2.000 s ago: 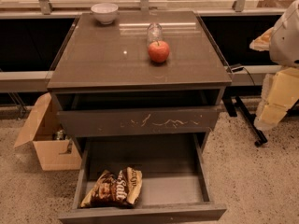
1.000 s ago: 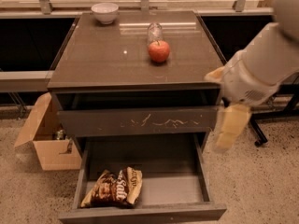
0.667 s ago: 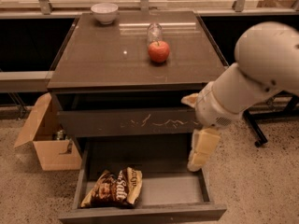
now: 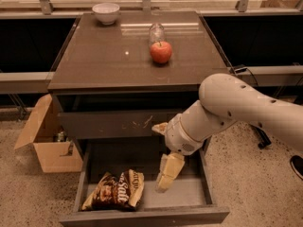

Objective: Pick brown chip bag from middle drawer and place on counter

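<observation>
The brown chip bag (image 4: pixel 115 191) lies flat in the front left of the open middle drawer (image 4: pixel 189 198), its white "Salt" lettering facing up. My gripper (image 4: pixel 166 174) hangs fingers-down over the drawer's middle, just right of the bag and a little above the drawer floor, holding nothing. The white arm reaches in from the right. The counter (image 4: pixel 99 60) is the glossy top of the cabinet above.
A red apple (image 4: pixel 161 52) and a clear glass jar (image 4: pixel 156 32) stand on the counter's middle right, a white bowl (image 4: pixel 106 12) at its back left. The scratched upper drawer front (image 4: pixel 113 124) is closed. An open cardboard box (image 4: pixel 47 141) sits on the floor at left.
My arm has swung in from the right edge and come down and leftward, bringing the gripper over the open drawer beside the chip bag. The bag has not moved.
</observation>
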`<control>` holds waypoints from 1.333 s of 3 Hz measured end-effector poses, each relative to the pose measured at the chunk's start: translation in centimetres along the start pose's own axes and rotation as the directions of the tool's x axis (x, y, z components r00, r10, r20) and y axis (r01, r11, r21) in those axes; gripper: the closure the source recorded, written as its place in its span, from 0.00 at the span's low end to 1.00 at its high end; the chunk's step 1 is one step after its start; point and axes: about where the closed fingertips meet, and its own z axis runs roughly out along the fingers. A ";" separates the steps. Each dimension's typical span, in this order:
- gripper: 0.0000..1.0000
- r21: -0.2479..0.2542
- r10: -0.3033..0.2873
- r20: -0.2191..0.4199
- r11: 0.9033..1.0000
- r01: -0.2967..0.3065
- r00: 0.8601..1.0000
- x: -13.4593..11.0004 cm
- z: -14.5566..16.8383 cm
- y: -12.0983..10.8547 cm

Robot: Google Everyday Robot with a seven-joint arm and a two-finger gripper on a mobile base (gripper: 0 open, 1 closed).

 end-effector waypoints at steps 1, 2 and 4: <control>0.00 0.000 0.000 0.000 1.000 0.000 1.000 0.0 0.0 0.0; 0.00 -0.039 0.011 -0.005 0.999 -0.011 1.000 0.9 8.8 -1.8; 0.00 -0.119 0.046 0.001 0.992 -0.046 0.999 2.6 21.9 -3.8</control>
